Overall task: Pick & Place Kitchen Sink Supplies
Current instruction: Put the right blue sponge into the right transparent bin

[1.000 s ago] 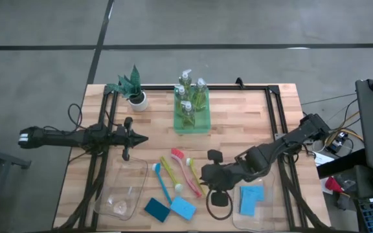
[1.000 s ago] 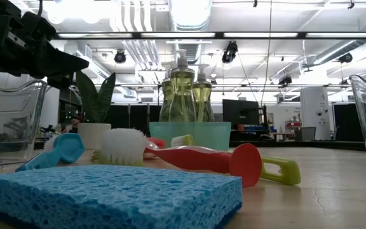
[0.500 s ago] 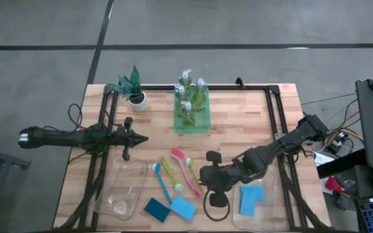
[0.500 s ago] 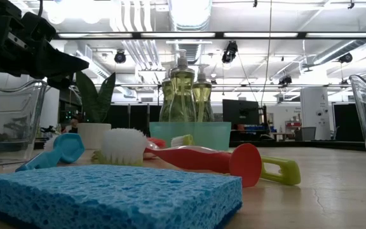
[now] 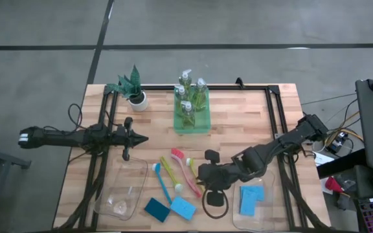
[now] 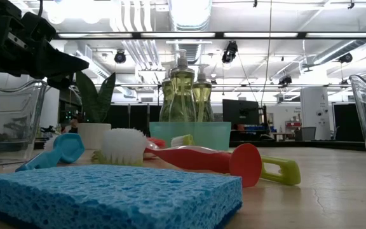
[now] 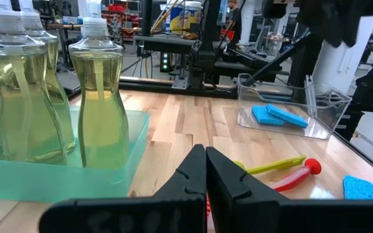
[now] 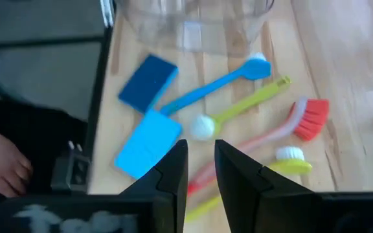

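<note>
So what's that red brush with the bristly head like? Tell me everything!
The pink-red brush lies flat on the wooden table, among the other brushes. It looks like plastic: a slim, slightly curved handle with red bristles at the end nearer the green tray and a round flat disc at the other end. A yellow brush lies close beside it. Nothing holds it; the right pincer hovers near its handle end, fingers a little apart.

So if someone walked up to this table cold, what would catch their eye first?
Probably the bright brushes fanned out at the table's front centre, with the right gripper open just beside them. Next, the soap bottles standing in a green tray at the back, and blue sponges already lying in the right-hand clear bin.
</note>
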Available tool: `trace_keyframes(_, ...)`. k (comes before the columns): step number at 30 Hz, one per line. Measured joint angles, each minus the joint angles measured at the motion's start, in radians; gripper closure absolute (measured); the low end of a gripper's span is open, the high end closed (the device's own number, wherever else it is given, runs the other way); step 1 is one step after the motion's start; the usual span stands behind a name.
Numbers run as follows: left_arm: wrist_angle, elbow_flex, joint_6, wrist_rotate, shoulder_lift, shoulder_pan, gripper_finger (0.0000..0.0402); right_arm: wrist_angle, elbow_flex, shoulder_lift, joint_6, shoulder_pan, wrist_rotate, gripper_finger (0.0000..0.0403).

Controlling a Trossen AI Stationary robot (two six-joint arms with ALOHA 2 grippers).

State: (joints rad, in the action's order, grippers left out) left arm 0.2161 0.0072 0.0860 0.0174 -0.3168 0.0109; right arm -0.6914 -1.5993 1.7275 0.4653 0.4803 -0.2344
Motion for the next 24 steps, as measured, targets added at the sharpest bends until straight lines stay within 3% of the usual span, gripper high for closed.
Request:
trace_keyframes(8,0.0,0.0,0.0,0.0,0.0,0.0,0.0401,0.058,0.0,0.006,0.045,0.0,0.045,0.0314)
trace_keyframes(19,-0.009,0.0,0.0,0.0,-0.002,-0.001,0.0401,0.034,0.003,0.114,0.182,-0.001,0.061,0.0196)
trace_keyframes(24,-0.011,0.0,0.0,0.0,-0.005,-0.001,0.0401,0.055,0.002,0.184,0.214,-0.001,0.089,0.0169)
